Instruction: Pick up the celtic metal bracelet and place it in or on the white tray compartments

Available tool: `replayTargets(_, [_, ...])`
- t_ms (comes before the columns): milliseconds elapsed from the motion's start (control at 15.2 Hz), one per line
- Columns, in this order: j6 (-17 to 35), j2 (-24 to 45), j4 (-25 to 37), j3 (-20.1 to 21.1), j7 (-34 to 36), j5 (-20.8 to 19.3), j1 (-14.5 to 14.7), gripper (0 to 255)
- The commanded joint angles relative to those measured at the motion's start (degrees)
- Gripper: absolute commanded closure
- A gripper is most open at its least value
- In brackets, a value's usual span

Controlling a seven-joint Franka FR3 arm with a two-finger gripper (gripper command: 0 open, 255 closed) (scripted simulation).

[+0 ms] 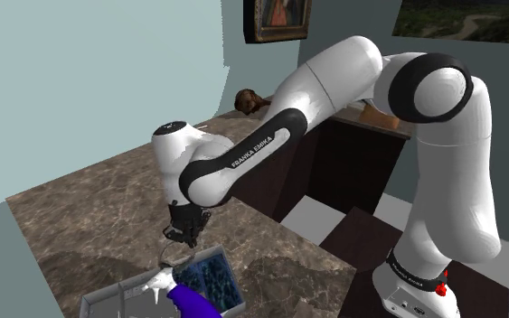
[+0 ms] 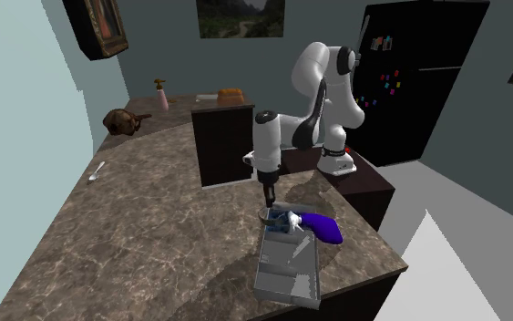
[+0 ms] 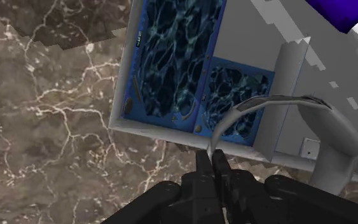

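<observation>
Running this one remotely. The arm is set up in a kitchen with blue-grey walls, a black fridge [image 2: 418, 82] off behind the stand and a framed picture [image 1: 279, 18] up on the wall. The work surface is a big brown marble countertop [image 1: 89, 208] with pale veins. A spoon [image 2: 97, 170] lies way out near the countertop's far edge, well apart from everything else. The tray [image 2: 291, 274] sits at the counter edge close to the stand. It has grey walls and dividers, and the compartments at the end nearest the arm have a blue crackled pattern on the floor. A purple thing [image 2: 323, 228] with a white end lies right at that same end of the tray. The gripper [image 3: 212, 156] points down over that end. In the wrist view the fingers [image 3: 224, 168] are pinched almost together on the thin strip of the grey metal bracelet [image 3: 334, 143]. So it's clamped, with the rest of the loop curving out past the fingertips over a blue compartment and a divider. From the shoulder view the bracelet hangs just under the fingertips at the tray's corner. I can't tell if its lower edge is touching the tray.
</observation>
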Motion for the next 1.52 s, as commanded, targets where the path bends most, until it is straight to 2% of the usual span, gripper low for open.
replayTargets(0, [0.22, 1.13, 0.88, 0.4, 2.61, -0.62, 1.9, 255])
replayTargets(330, [-0.31, 4.46, 4.67, 1.37, 9.49, -2.32, 7.46, 255])
replayTargets(990, [5.39, 9.05, 3.34, 0.06, 10.44, -4.29, 8.4, 255])
replayTargets(1452, [5.48, 9.13, 3.33, 0.06, 10.47, -4.34, 8.39, 255])
